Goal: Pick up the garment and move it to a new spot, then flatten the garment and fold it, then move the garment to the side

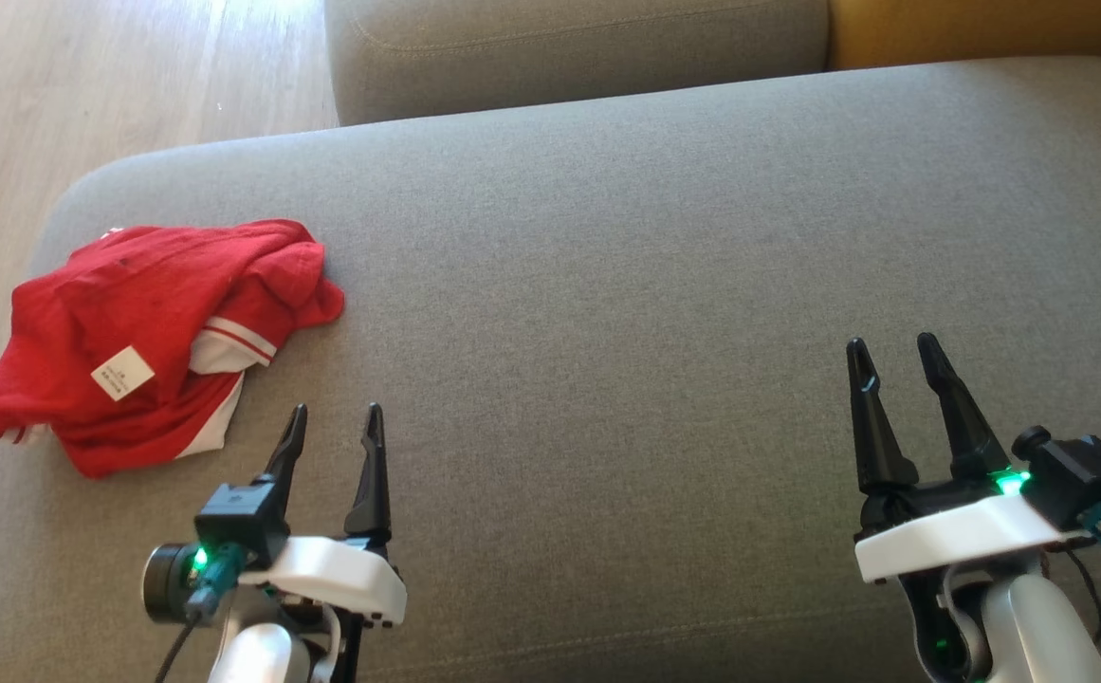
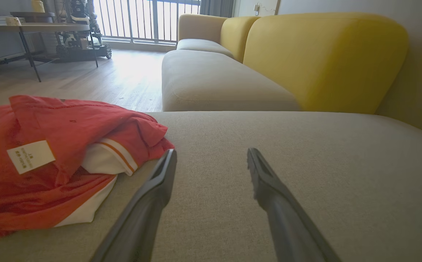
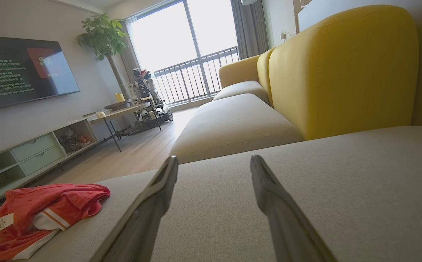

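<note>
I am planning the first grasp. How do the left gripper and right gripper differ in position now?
The left gripper is close beside the red garment; the right gripper is far from it across the grey cushion. In the head view the left gripper sits lower than the right gripper. Both are open and empty.

head: above, looking down on cushion [image 1: 654,285] | wrists: low, near its surface, facing the window [image 3: 196,47] | all share the garment [image 1: 133,304] at cushion's left edge
</note>
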### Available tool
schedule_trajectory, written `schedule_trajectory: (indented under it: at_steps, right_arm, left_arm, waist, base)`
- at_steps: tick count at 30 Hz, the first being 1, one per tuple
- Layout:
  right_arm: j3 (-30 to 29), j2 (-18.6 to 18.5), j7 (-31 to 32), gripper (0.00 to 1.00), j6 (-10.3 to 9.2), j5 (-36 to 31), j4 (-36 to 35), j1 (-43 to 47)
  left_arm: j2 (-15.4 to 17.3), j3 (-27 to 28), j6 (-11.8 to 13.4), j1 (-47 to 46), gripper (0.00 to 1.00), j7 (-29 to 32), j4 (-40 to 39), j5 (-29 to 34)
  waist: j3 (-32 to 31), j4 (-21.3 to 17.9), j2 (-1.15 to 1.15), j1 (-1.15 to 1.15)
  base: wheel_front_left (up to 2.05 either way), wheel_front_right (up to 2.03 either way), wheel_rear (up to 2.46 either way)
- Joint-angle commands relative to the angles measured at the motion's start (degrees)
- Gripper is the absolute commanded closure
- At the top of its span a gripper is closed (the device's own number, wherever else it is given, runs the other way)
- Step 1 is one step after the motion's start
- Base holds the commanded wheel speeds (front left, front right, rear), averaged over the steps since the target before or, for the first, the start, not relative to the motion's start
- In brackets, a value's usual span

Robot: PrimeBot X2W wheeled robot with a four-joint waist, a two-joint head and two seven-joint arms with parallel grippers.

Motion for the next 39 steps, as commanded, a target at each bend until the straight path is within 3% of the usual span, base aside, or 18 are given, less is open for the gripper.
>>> schedule_trajectory:
  at_steps: [1, 16, 39]
  right_arm:
    - [1.52, -0.41, -0.52, 0.0, 0.0, 0.33, -1.64, -2.52]
    - [0.9, -0.41, -0.52, 0.0, 0.0, -2.06, -1.11, -2.05]
    - [2.62, -0.41, -0.52, 0.0, 0.0, -2.8, -0.9, -0.93]
  left_arm:
    - [-0.14, 2.46, -0.44, -1.69, 0.0, -0.7, -1.61, -1.18]
    - [-0.54, 2.46, -1.2, -1.98, 0.0, -0.7, -1.13, -0.89]
    - [-0.55, 3.78, 0.2, -0.83, 0.0, -0.7, -3.56, -2.05]
  waist:
    - [-0.04, 0.02, 0.0, 0.0]
    - [-0.68, 2.22, 0.0, 0.0]
    - [-1.23, 22.37, 0.0, 0.0]
  base:
    - [0.0, 0.0, 0.0]
    - [0.0, 0.0, 0.0]
    - [0.0, 0.0, 0.0]
